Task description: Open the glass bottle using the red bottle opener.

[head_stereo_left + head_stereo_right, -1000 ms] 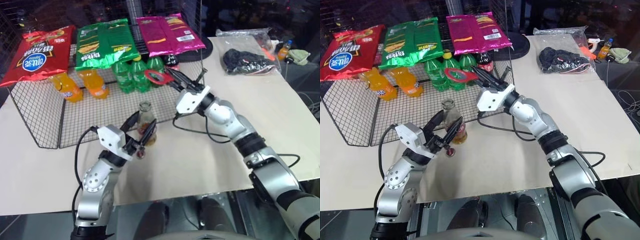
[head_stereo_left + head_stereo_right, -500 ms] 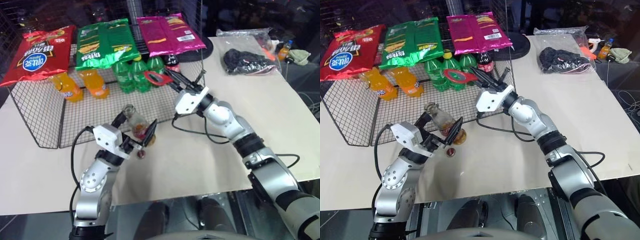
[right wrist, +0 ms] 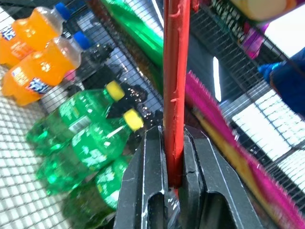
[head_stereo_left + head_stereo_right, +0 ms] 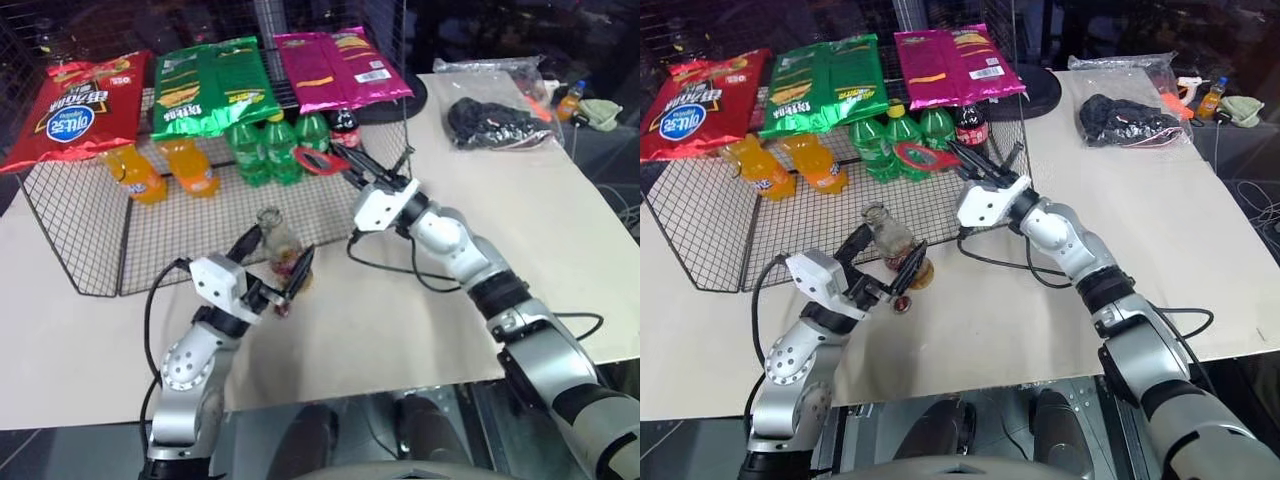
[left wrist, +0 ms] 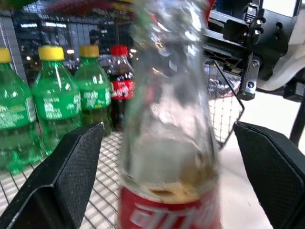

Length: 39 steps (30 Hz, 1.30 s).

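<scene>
My left gripper (image 4: 270,262) brackets the uncapped glass bottle (image 4: 281,246), jaws wide; right gripper (image 4: 352,160) clamps the red bottle opener (image 4: 318,161). Opening looks finished.

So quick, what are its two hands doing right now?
Left gripper: open, fingers either side of the glass bottle.
Right gripper: shut on the red bottle opener.

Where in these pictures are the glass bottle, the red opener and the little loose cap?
glass bottle (image 4: 890,243), right eye view, on its clear shoulder.
red bottle opener (image 4: 317,161), left eye view, on its ring head.
bottle cap (image 4: 901,304), right eye view, on its top.
</scene>
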Each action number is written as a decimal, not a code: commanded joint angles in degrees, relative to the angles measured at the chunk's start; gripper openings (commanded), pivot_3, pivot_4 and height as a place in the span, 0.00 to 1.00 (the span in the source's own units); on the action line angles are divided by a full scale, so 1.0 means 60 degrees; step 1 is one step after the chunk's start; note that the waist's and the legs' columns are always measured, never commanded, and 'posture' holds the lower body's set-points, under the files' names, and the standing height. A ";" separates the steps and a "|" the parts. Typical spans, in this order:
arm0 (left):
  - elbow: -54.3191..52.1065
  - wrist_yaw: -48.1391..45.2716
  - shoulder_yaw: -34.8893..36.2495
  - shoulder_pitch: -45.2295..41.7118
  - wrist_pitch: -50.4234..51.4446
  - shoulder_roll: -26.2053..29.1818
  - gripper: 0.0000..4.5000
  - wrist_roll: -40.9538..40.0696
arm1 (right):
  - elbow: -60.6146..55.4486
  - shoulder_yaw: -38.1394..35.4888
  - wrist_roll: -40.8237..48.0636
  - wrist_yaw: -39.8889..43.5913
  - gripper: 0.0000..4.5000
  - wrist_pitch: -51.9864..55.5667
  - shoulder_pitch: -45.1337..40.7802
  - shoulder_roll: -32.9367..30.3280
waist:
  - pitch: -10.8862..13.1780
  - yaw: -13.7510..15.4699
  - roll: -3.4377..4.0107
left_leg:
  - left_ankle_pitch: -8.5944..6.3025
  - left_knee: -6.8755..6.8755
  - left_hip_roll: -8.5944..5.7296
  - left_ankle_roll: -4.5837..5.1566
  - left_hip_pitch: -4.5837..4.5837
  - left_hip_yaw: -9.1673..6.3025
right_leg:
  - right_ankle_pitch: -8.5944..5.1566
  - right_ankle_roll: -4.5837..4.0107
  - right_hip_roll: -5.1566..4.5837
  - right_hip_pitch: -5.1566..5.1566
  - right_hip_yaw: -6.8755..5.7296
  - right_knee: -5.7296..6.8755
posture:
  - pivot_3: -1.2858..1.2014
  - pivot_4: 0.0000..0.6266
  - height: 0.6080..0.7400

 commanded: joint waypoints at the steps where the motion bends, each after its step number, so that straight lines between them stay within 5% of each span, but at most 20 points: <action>1: -0.0546 -0.0045 0.0134 0.0302 -0.0225 0.0116 0.99 0.0014 | -0.0777 -0.0366 0.0584 0.0360 0.00 0.0171 0.0395 -0.0174 | 0.0000 0.0008 0.0000 | 0.0000 0.0000 0.0000 0.0000 0.0000 0.0000 | 0.0000 0.0000 0.0000 0.0000 -0.0001 0.0000 | 0.52 0.24 1.00; 11: -0.0945 -0.0607 0.0337 0.2036 -0.0432 0.0614 0.99 -0.0016 | -0.3154 -0.0325 0.2910 0.3362 0.00 0.2692 0.3370 -0.0954 | 0.0000 0.0027 0.0001 | -0.0001 -0.0020 0.0007 0.0002 0.0006 0.0004 | 0.0000 0.0000 -0.0002 0.0004 0.0004 -0.0012 | 0.52 0.24 1.00; 17: -0.0943 -0.0695 0.0553 0.2894 -0.0443 0.0774 0.99 -0.0058 | -0.6147 -0.0851 0.6670 0.5975 0.00 0.8352 0.5148 -0.1686 | 0.0010 0.0085 0.0007 | -0.0009 -0.0022 0.0015 0.0016 0.0003 0.0003 | -0.0001 -0.0001 -0.0025 0.0008 0.0009 -0.0020 | 0.52 0.24 1.00; 23: -0.1376 -0.0537 0.0621 0.3707 -0.0118 0.0529 0.99 -0.0575 | -0.8056 -0.1256 0.8078 0.6082 0.00 1.1355 0.5627 -0.2133 | 0.0017 0.0089 0.0015 | -0.0034 -0.0022 0.0018 0.0058 0.0005 -0.0004 | -0.0001 0.0000 -0.0047 0.0010 -0.0006 -0.0022 | 0.52 0.24 1.00; 32: -0.1285 -0.0581 0.1010 0.4398 0.0369 0.0805 1.00 -0.0684 | -0.8286 -0.2667 0.8742 0.5245 0.93 1.2962 0.5993 -0.2186 | 0.0017 0.0278 0.0012 | -0.0034 -0.0022 0.0007 0.0058 0.0001 -0.0003 | -0.0001 0.0001 -0.0020 0.0011 -0.0013 -0.0028 | 0.52 0.24 1.00; 39: -0.1571 -0.0558 0.1552 0.4709 0.1110 0.1405 1.00 -0.0597 | -0.8029 -0.3590 0.8435 0.6017 0.97 1.1834 0.7134 -0.3219 | 0.0013 0.0296 0.0005 | -0.0034 -0.0021 0.0002 0.0059 -0.0001 -0.0005 | -0.0002 0.0002 -0.0019 0.0019 -0.0023 -0.0032 | 0.52 0.24 1.00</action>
